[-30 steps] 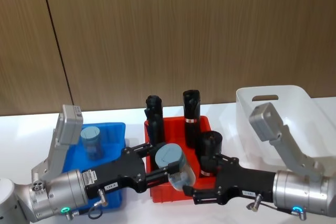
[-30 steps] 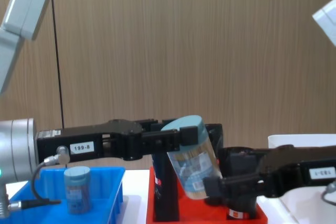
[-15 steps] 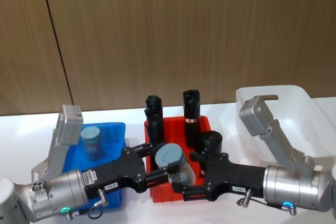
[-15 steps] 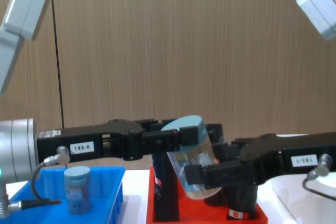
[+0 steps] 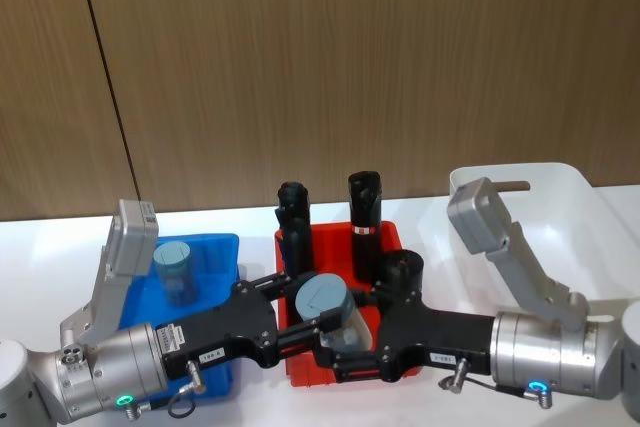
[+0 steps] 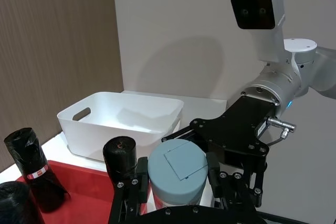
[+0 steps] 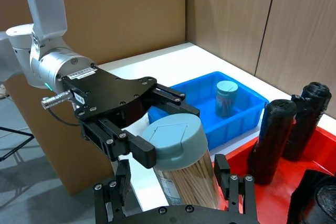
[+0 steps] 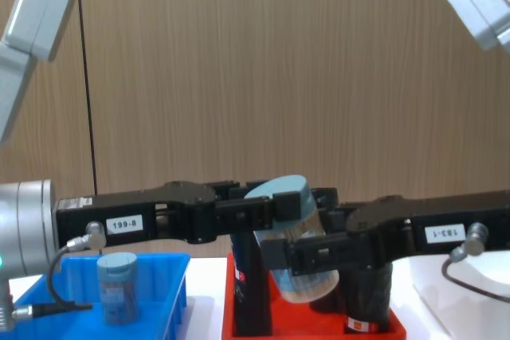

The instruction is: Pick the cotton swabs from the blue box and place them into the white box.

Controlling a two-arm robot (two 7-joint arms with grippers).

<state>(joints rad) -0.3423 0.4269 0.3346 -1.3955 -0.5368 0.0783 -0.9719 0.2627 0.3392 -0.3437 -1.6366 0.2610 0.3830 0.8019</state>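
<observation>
Two grippers meet above the front of the red tray (image 5: 305, 375), and between them we see one tub of cotton swabs (image 5: 325, 297) held up in the air, clear of the tray floor. Our left gripper (image 5: 312, 305) reaches in from the left and is clamped on the tub's upper end, with a black finger pressed to each side of the pale blue-grey lid. In the chest view the tub sits tilted, its lid leaning toward the left arm and its clear body slanting down to the right. Our right gripper (image 5: 358, 332) comes in from the right, lower on the clear body, with its fingers spread to either side. In the right wrist view one finger lies close against the tub's wall while the other stands off with a gap, so we read this hand as open around the tub and not gripping it. A second tub (image 5: 175, 269) stands upright inside the blue box (image 5: 222, 247), left of the tray. Several black rolls (image 5: 365, 202) with red labels stand upright in the tray behind the held tub. Right of the tray, the white box (image 5: 585, 209) rests on the white table (image 5: 50, 247), well apart from the tub.
</observation>
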